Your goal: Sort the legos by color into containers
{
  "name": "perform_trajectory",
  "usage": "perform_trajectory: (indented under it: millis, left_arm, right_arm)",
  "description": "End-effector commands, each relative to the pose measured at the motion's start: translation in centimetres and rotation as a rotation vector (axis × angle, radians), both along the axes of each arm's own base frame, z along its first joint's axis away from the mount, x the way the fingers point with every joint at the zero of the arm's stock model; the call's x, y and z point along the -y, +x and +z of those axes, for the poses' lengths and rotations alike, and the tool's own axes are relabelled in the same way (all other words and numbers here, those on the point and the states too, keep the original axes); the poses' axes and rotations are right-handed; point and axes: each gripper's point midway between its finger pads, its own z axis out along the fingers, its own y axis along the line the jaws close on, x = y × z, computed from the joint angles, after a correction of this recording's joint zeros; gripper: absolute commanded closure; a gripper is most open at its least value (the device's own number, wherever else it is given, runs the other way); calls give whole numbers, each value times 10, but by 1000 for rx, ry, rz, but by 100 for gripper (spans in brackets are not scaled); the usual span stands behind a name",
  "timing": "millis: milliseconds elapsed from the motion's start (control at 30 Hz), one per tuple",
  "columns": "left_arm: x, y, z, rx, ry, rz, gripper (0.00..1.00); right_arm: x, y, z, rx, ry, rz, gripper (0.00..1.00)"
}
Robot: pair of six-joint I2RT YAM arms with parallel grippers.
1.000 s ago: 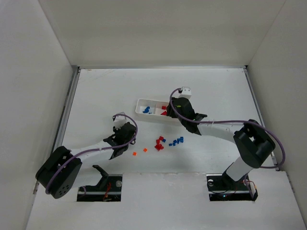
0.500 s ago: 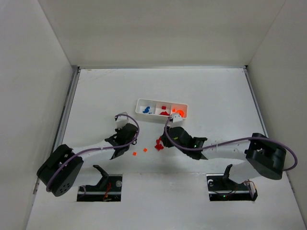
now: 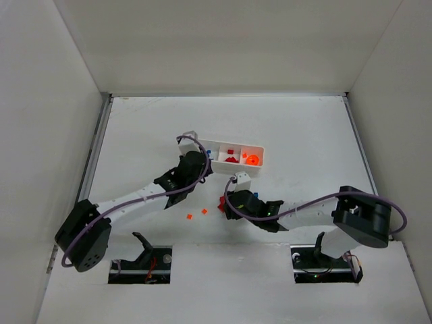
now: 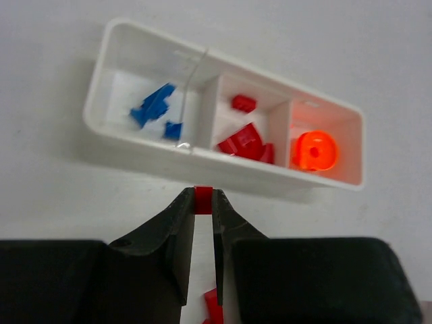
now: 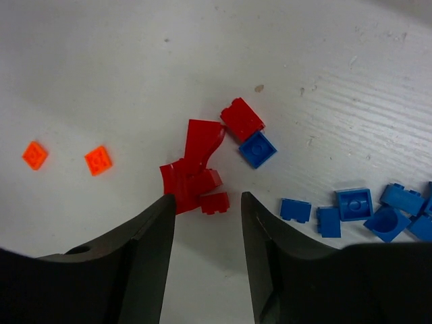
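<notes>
My left gripper (image 4: 202,204) is shut on a tiny red lego (image 4: 203,196) and hovers just in front of the white three-part container tray (image 4: 135,145). Its left compartment holds blue legos (image 4: 154,104), the middle one red legos (image 4: 241,142), and the right one a round orange piece (image 4: 314,150). My right gripper (image 5: 206,202) stands open low over a loose clump of red legos (image 5: 196,172), with nothing between its fingers. In the top view the left gripper (image 3: 200,160) is at the tray's left end and the right gripper (image 3: 228,202) is below the tray.
Several loose blue legos (image 5: 354,204) lie to the right of the red clump, and one more (image 5: 257,149) sits beside it. Two small orange plates (image 5: 98,160) lie to its left on the white table. White walls enclose the table on three sides.
The left arm rose from beside the orange plates up to the tray's front, closing on a red lego. The right arm swung from over the tray down to the loose pile.
</notes>
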Motion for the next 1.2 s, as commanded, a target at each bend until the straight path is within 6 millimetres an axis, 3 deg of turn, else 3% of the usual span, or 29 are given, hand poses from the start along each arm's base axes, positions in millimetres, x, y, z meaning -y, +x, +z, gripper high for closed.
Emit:
perform_trajectory:
  millis: [0, 133, 233, 433, 600, 733, 833, 933, 1167]
  left_arm:
    - [36, 14, 37, 72, -66, -82, 89]
    - [62, 35, 50, 92, -79, -118, 88]
    - [83, 49, 49, 80, -96, -153, 88]
    - [113, 74, 32, 35, -122, -178, 87]
    - [125, 92, 16, 16, -118, -164, 87]
    - [122, 103, 0, -5, -95, -127, 84]
    - [115, 107, -6, -8, -83, -104, 73]
    - [110, 102, 2, 11, -86, -108, 61]
    - [70, 82, 33, 77, -139, -67, 58]
  right_arm:
    - [-18, 7, 13, 39, 40, -5, 50]
    - [-21, 6, 4, 34, 21, 3, 47]
    - [-26, -2, 2, 31, 25, 19, 44]
    - [-24, -10, 5, 50, 38, 10, 41]
    - [-13, -11, 9, 59, 65, -25, 39]
    - [-7, -11, 13, 70, 72, -30, 36]
    - [-8, -11, 16, 72, 78, -26, 35]
    - [-13, -10, 18, 78, 71, -14, 36]
    - [-30, -25, 7, 50, 45, 32, 51]
